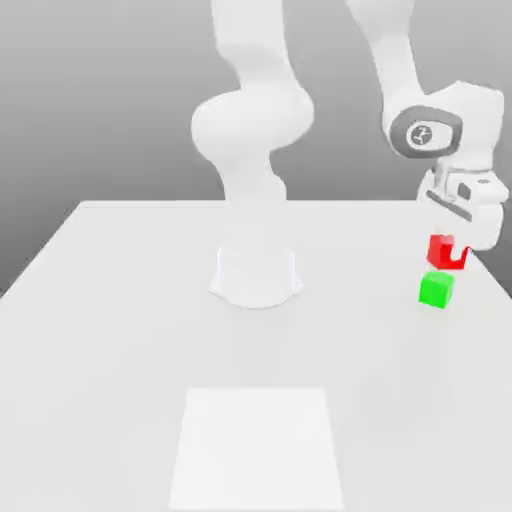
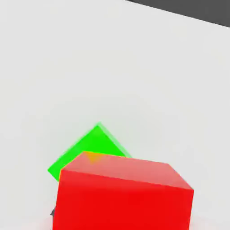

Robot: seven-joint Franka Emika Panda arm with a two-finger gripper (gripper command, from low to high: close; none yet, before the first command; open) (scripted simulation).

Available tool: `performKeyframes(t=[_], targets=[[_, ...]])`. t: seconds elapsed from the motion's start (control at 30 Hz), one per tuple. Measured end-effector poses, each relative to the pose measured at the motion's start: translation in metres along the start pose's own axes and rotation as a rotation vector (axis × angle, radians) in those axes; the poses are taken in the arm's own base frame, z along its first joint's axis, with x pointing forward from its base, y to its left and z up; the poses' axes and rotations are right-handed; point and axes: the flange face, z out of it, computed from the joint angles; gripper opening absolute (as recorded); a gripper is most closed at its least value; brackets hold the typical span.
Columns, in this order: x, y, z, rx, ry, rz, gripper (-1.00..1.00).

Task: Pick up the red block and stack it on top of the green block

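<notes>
- Two blocks matter here: the red block (image 1: 441, 248) hangs in the air at the exterior view's right, and the green block (image 1: 436, 289) sits on the white worktop (image 1: 120, 330) just below it.
- My tool (image 1: 457, 252) is closed tight on the red block, gripping it from above, so the block rides with the hand rather than resting on anything.
- From the exterior view I see a clear gap between the two blocks; they are near but apart, red slightly toward the right of green.
- On the hand view the red block (image 2: 123, 195) fills the near part of the picture, with the green block (image 2: 87, 150) showing beyond it, turned at an angle to the red one and only partly covered.
- I judge that the carry is nearly over and the lining-up is in hand: the red block is held high so it can pass over the green one without knocking it.
- Before lowering I would want red centred over green, since the offset I see could leave it overhanging an edge.
- A pale square patch (image 1: 257, 448) and the arm's round base (image 1: 256, 275) lie well apart from the blocks and play no part in this.
</notes>
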Motion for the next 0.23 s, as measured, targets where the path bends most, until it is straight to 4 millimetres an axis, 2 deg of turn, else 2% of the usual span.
performKeyframes(t=[0.2,0.23], targets=[[-0.004,-0.006,0.022,0.039,0.003,-0.008,-1.0],[-0.006,-0.008,0.024,0.049,0.003,-0.01,1.0]])
